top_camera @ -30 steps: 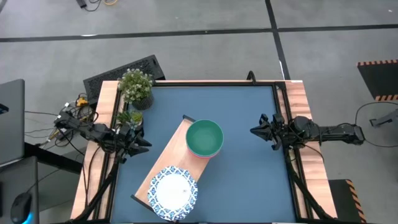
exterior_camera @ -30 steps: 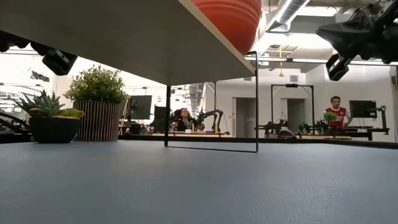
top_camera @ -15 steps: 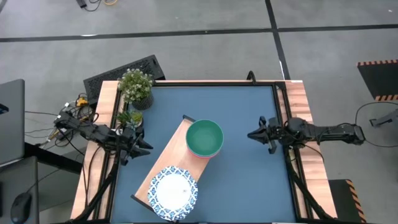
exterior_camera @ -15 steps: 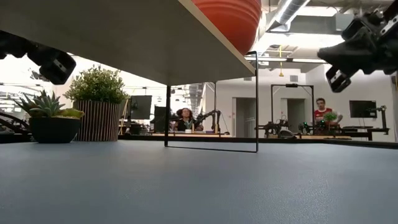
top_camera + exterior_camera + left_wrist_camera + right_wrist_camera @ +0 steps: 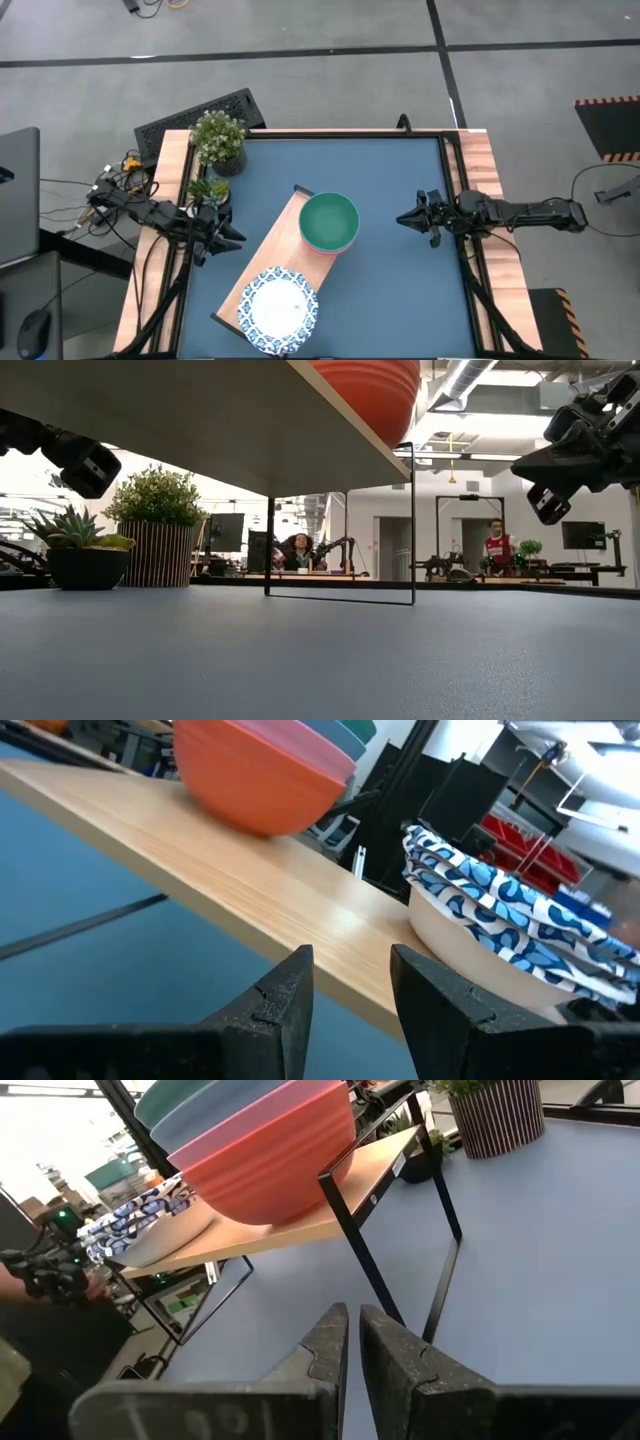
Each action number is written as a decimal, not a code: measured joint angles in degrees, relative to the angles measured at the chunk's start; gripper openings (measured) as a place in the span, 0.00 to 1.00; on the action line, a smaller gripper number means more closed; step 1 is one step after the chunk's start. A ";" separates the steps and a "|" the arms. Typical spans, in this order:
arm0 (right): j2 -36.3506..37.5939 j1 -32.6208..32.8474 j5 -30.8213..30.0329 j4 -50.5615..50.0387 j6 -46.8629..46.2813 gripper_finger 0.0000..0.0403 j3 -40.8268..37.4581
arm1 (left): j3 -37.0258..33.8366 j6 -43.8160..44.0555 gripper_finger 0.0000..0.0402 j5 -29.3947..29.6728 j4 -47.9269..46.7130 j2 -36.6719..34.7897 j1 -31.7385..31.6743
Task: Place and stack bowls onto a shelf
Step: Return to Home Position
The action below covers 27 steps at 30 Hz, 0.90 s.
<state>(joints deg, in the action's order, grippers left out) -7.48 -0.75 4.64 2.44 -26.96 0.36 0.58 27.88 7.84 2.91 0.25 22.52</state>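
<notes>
On the shelf point(image 5: 275, 262), which is lying slantwise across the worktop's middle, the patterned bowls point(image 5: 278, 309) are sitting at the end by the near edge; their number is hard to count. At the farther end the teal bowl point(image 5: 329, 222) is hiding from above the red bowl point(image 5: 270, 1170) under it. The left gripper point(image 5: 236, 236) is hovering by the left edge, fingers apart, empty. The right gripper point(image 5: 402, 218) is hovering by the right edge, almost closed, empty.
</notes>
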 joint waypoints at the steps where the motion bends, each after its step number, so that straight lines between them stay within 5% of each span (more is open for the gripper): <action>1: 0.02 0.00 0.00 -0.02 0.00 0.15 0.00 | 0.00 0.84 0.30 0.00 -0.02 0.00 0.00; 27: 0.00 0.00 -0.20 -0.22 -0.02 0.15 -0.07 | -0.07 3.25 0.30 0.07 -0.02 0.00 0.00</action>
<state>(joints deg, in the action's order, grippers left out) -7.49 -0.75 4.45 2.22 -26.98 0.30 0.51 31.13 7.90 2.90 0.25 22.52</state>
